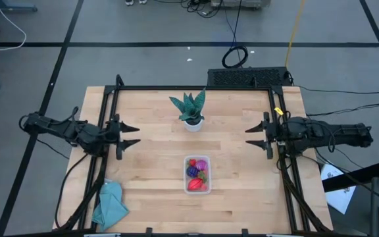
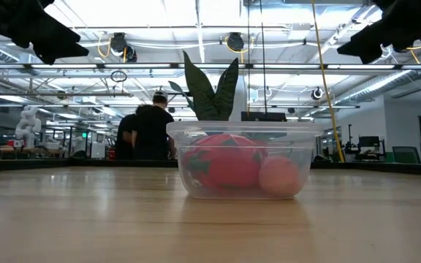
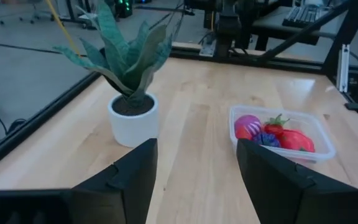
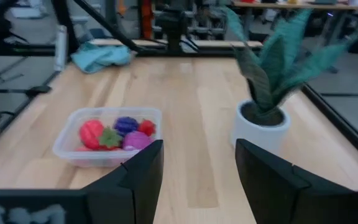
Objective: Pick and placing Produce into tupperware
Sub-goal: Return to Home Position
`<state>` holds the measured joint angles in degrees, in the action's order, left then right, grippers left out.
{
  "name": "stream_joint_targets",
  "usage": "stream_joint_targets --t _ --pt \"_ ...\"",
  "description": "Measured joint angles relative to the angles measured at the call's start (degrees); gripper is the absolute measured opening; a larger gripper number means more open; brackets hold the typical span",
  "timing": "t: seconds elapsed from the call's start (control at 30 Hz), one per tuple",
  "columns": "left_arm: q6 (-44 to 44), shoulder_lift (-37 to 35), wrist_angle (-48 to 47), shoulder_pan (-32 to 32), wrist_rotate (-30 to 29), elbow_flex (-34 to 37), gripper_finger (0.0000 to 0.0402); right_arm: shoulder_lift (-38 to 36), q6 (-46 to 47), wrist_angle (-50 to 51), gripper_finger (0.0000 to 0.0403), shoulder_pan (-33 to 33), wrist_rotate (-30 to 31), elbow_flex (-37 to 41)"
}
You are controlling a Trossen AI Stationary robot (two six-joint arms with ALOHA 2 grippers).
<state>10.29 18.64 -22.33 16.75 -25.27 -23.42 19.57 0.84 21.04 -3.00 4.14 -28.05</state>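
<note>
The clear tupperware [image 1: 197, 174] stands on the table a little right of centre, toward the near edge. In it lie the toy fruits: red strawberry pieces [image 1: 197, 184], a dark purple one [image 1: 193, 171] and a magenta one [image 1: 201, 164]; a pale pink one [image 2: 279, 176] shows in the low view. The tupperware also shows in the left wrist view [image 3: 282, 132] and the right wrist view [image 4: 109, 136]. My left gripper [image 1: 131, 133] is open and empty at the table's left edge. My right gripper [image 1: 252, 135] is open and empty at the right edge.
A green plant in a white pot [image 1: 191, 110] stands at the far middle of the table. A teal cloth [image 1: 109, 204] lies at the near left corner. A black frame [image 1: 196, 87] runs round the table. People stand in the room behind [image 2: 148, 128].
</note>
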Motion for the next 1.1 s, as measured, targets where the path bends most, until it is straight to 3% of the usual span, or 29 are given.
stream_joint_targets --t 0.27,0.5,0.73,0.97,1.1 --pt "-1.62 -5.13 0.79 -0.76 2.3 1.44 0.0225 -3.43 -0.52 1.67 0.0192 3.67 -4.56 0.02" --pt "-1.36 -8.74 5.36 -0.76 2.35 8.42 0.0225 -6.27 -0.25 2.83 0.0192 3.8 -4.7 0.02" --pt "-1.4 -13.41 5.56 -0.76 3.0 9.85 0.0225 -7.98 -0.23 3.81 0.0192 3.76 -7.62 0.02" --pt "-1.16 -13.96 6.19 -0.76 4.28 12.34 0.0225 -8.15 -0.54 3.1 0.0192 3.78 -7.77 0.43" --pt "-2.52 -13.96 7.86 -0.76 4.29 12.39 0.0225 -9.34 -0.97 0.14 0.0192 3.8 -11.29 3.32"
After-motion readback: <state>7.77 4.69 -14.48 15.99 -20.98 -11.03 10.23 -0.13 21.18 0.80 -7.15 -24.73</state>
